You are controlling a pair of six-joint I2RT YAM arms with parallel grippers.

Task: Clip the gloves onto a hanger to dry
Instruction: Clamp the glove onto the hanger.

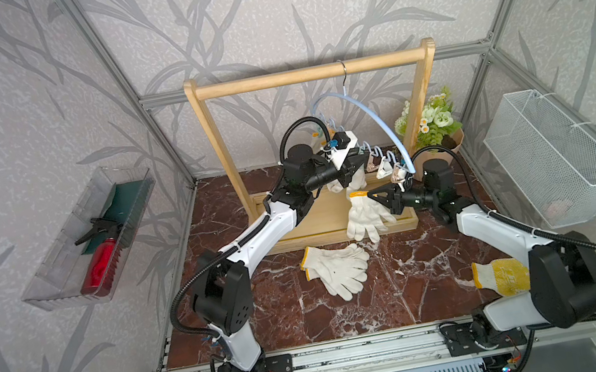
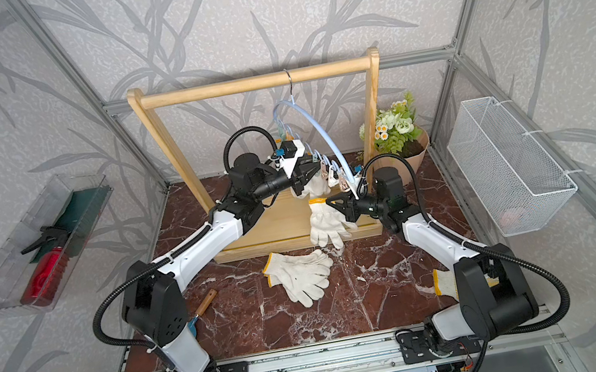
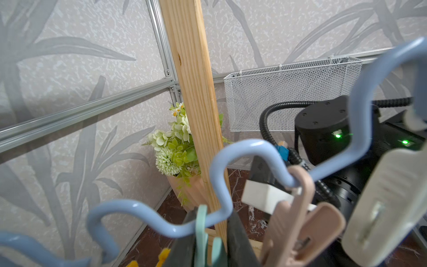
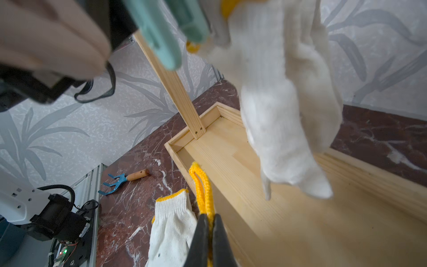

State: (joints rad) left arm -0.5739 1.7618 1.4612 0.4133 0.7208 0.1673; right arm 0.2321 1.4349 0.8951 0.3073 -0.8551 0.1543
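The pale blue hanger [image 1: 378, 112] [image 2: 320, 130] hangs from the wooden rack's top bar, with several clips along its wavy lower edge. My left gripper [image 1: 364, 161] [image 3: 209, 249] is shut on a mint-green clip [image 3: 201, 231] [image 4: 157, 30]. A white glove [image 4: 277, 92] hangs beside that clip. My right gripper [image 1: 369, 194] [image 4: 209, 222] is shut on the yellow cuff [image 4: 201, 185] of another white glove [image 1: 365, 216] [image 2: 325, 223]. That glove dangles over the rack's base, just below the clips. Two more gloves [image 1: 338, 266] [image 2: 302, 272] lie on the marble table.
The wooden rack [image 1: 310, 73] stands at the back. A flower pot [image 1: 437, 122] sits behind its right post. A wire basket [image 1: 558, 160] hangs on the right wall, a clear tray [image 1: 88, 242] with a red spray bottle on the left. A yellow-patterned glove [image 1: 502, 275] and a hand rake [image 2: 203, 305] lie on the table.
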